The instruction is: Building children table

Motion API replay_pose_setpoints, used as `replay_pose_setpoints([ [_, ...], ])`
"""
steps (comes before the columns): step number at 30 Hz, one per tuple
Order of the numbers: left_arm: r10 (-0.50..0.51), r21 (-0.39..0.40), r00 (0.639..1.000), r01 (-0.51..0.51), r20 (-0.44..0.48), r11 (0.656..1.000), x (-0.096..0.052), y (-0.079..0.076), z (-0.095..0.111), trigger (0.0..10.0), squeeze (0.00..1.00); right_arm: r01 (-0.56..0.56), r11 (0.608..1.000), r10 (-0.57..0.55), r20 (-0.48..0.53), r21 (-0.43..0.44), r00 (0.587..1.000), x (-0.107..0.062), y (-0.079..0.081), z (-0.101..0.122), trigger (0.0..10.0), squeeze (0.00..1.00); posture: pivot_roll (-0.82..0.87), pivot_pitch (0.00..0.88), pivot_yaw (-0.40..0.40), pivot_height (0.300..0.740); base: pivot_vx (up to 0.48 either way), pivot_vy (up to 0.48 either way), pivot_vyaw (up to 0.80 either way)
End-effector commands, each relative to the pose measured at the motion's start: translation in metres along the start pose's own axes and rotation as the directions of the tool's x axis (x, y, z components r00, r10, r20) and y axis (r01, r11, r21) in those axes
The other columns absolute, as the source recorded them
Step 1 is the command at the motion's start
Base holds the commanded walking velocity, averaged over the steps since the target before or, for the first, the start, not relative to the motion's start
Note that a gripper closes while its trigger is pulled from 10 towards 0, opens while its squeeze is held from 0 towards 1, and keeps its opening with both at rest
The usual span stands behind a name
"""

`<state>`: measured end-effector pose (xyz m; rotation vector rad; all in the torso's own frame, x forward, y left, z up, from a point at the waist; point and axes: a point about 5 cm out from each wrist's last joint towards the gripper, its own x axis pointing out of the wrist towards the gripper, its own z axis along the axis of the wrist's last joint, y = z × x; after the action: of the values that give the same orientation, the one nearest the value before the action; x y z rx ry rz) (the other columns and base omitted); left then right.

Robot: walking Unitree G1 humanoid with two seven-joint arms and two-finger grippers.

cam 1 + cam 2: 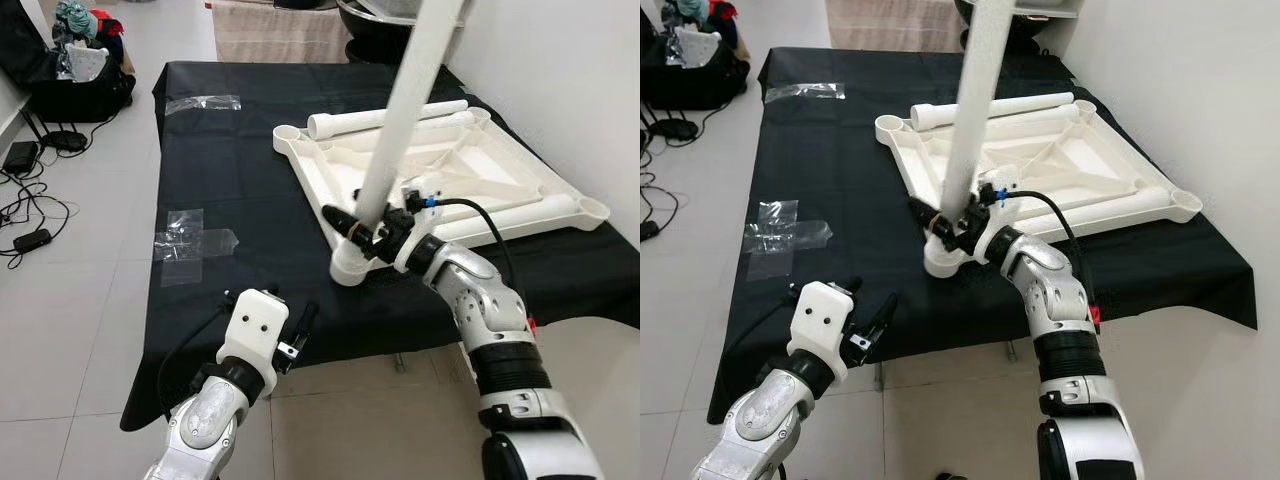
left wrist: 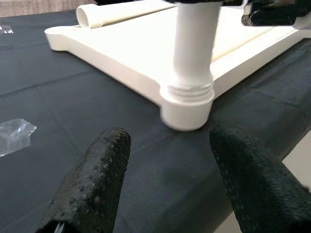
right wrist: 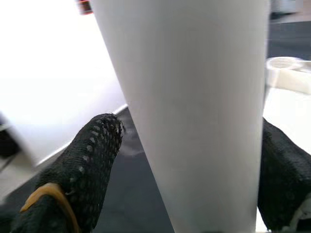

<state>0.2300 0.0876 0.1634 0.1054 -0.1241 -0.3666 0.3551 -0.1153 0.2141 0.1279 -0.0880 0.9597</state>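
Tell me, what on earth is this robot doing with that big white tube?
It is putting together a small table. The white tabletop lies upside down on a black cloth. The right gripper is closed around a white leg, which stands in the tabletop's near corner socket. The left gripper hovers open by the cloth's near edge, holding nothing. Two more legs lie on the tabletop.

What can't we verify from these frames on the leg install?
- Upright leg: top end cut off by the upper edge in both eye views.
- Corner socket: thread depth hidden inside the socket, left wrist view.
- Right gripper: far-side finger contact hidden behind the leg.
- Tabletop: face-down side hidden against the black cloth.
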Motion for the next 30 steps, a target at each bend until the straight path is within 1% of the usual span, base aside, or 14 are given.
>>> replay_pose_setpoints([
  [1,-0.003,-0.002,1.0,0.003,-0.008,1.0,-0.001,-0.002,-0.002,10.0,0.0,-0.12,0.993,0.12,-0.008,0.022,0.993,0.009,0.013,-0.004,10.0,0.0,0.08,0.171,-0.124,0.74,0.0,0.0,0.0],
  [4,-0.003,-0.002,1.0,0.003,-0.008,1.0,-0.001,-0.002,-0.002,10.0,0.0,-0.155,0.988,0.155,-0.011,0.009,0.988,0.015,0.017,-0.006,10.0,0.0,0.08,0.173,-0.123,0.74,0.0,0.0,0.0],
  [12,-0.003,-0.002,1.0,0.003,-0.007,1.0,-0.001,-0.002,-0.002,10.0,0.0,-0.011,0.997,0.009,-0.026,-0.078,1.0,0.036,0.015,-0.009,10.0,0.0,0.08,0.175,-0.124,0.74,0.0,0.0,0.0],
  [13,-0.002,-0.002,1.0,0.002,-0.007,1.0,-0.001,-0.002,-0.002,10.0,0.0,0.037,0.994,-0.04,-0.025,-0.099,0.999,0.038,0.012,-0.01,0.0,0.0,0.08,0.175,-0.123,0.74,0.0,0.0,0.0],
  [18,-0.001,-0.003,1.0,0.001,-0.008,1.0,-0.001,-0.001,-0.002,10.0,0.0,0.087,0.991,-0.088,-0.002,-0.1,0.996,0.04,0.01,-0.009,0.0,0.0,0.08,0.175,-0.126,0.74,0.0,0.0,0.0],
  [19,0.0,-0.003,1.0,0.0,-0.008,1.0,-0.001,-0.001,-0.002,10.0,0.0,0.158,0.982,-0.157,0.014,-0.103,0.987,0.039,0.006,-0.008,0.0,0.0,0.08,0.175,-0.127,0.74,0.0,0.0,0.0],
  [20,0.0,-0.004,1.0,0.0,-0.007,1.0,-0.001,-0.001,-0.002,10.0,0.0,0.253,0.963,-0.252,0.03,-0.089,0.967,0.037,-0.002,-0.007,0.0,0.0,0.07,0.174,-0.127,0.74,0.0,0.0,0.0],
  [21,0.001,-0.004,1.0,-0.001,-0.007,1.0,-0.001,-0.001,-0.002,10.0,0.0,0.395,0.915,-0.393,0.037,-0.089,0.919,0.032,-0.012,-0.007,0.0,0.0,0.07,0.173,-0.127,0.74,0.0,0.0,0.0],
  [22,0.001,-0.004,1.0,-0.001,-0.007,1.0,-0.001,-0.001,-0.002,10.0,0.0,0.395,0.915,-0.393,0.037,-0.089,0.919,0.032,-0.012,-0.007,0.0,0.0,0.07,0.173,-0.127,0.74,0.0,0.0,0.0],
  [23,0.001,-0.004,1.0,-0.001,-0.007,1.0,-0.001,-0.001,-0.002,10.0,0.0,0.485,0.87,-0.483,0.042,-0.09,0.874,0.028,-0.018,-0.007,0.0,0.0,0.07,0.173,-0.127,0.74,0.0,0.0,0.0],
  [24,0.001,-0.004,1.0,-0.001,-0.008,1.0,0.0,-0.001,-0.002,10.0,0.0,0.629,0.771,-0.628,0.045,-0.099,0.777,0.018,-0.028,-0.007,0.0,0.0,0.07,0.173,-0.127,0.74,0.0,0.0,0.0],
  [26,0.0,-0.004,1.0,0.0,-0.007,1.0,0.0,-0.001,-0.002,10.0,0.0,0.791,0.604,-0.79,0.055,-0.101,0.61,0.003,-0.04,-0.006,0.0,0.0,0.07,0.173,-0.125,0.74,0.0,0.0,0.0],
  [29,0.0,-0.004,1.0,0.0,-0.007,1.0,0.0,-0.001,-0.002,10.0,0.0,0.791,0.604,-0.79,0.055,-0.101,0.61,0.003,-0.04,-0.006,0.0,0.0,0.07,0.173,-0.125,0.74,0.0,0.0,0.0],
  [30,0.0,-0.004,1.0,0.0,-0.008,1.0,0.0,-0.001,-0.002,10.0,0.0,0.858,0.5,-0.858,0.07,-0.114,0.509,-0.006,-0.045,-0.004,0.0,0.0,0.07,0.172,-0.124,0.74,0.0,0.0,0.0],
])
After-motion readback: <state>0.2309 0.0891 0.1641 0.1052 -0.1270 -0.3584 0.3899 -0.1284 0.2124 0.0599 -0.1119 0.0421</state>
